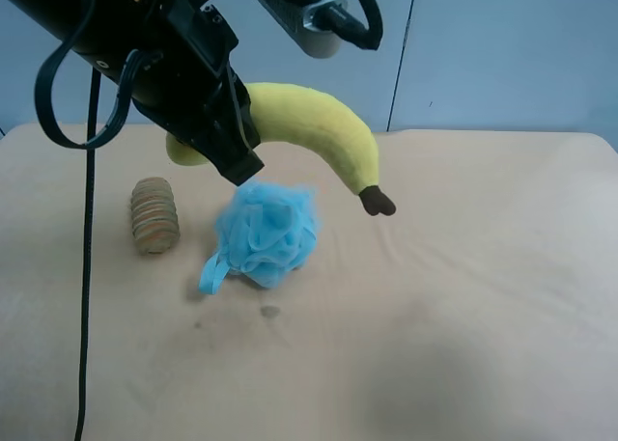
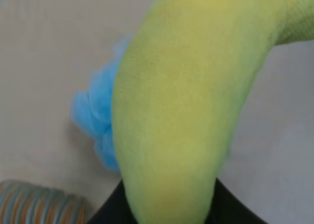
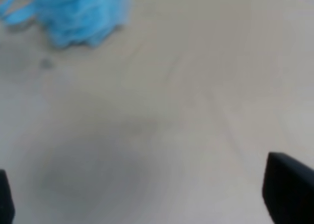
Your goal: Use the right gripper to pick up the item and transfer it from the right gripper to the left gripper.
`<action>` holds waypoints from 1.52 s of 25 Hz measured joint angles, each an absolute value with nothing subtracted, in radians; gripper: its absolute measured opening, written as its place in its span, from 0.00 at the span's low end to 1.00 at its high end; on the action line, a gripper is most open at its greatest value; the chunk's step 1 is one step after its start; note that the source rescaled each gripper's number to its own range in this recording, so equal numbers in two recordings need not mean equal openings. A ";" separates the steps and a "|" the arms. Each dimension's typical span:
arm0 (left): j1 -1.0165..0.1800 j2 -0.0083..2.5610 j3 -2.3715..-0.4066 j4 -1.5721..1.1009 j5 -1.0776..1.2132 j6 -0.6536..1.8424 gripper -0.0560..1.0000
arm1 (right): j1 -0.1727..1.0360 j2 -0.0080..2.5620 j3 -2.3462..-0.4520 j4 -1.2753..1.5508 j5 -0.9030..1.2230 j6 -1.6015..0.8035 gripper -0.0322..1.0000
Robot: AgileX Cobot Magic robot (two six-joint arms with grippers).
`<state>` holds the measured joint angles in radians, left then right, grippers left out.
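The yellow plush banana (image 1: 319, 127) hangs in the air above the blue pouf, its dark brown tip (image 1: 378, 202) pointing down to the right. The black arm with the trailing cable, at the exterior high view's left, has its left gripper (image 1: 237, 156) shut on the banana's other end. In the left wrist view the banana (image 2: 181, 101) fills the picture, rising out of the left gripper (image 2: 169, 211). The right gripper (image 3: 147, 194) is open and empty above bare table, away from the banana. I do not see it in the exterior high view.
The blue mesh pouf (image 1: 266, 234) lies on the beige table (image 1: 483, 296) under the banana; it also shows in the right wrist view (image 3: 78, 13). A ribbed brown-orange striped oval (image 1: 154, 214) lies to its left. A black cable (image 1: 89, 267) hangs down at the left.
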<state>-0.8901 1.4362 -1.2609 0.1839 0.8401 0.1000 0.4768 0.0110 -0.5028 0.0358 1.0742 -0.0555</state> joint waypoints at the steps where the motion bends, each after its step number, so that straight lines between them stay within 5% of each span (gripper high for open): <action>1: -0.890 1.436 -1.261 0.177 0.839 0.100 0.06 | 0.441 0.001 -0.503 0.036 1.074 -0.055 1.00; 10: -0.827 1.437 -1.283 0.151 0.944 -0.040 0.06 | 0.341 -0.003 -0.503 0.037 1.074 -0.050 1.00; 27: 0.037 1.525 -1.347 -0.006 0.968 0.029 0.06 | 0.341 -0.003 -0.503 0.037 1.074 -0.050 1.00; 38: 0.213 1.752 -1.347 -0.135 0.867 0.028 0.06 | 0.341 -0.003 -0.503 0.037 1.074 -0.050 1.00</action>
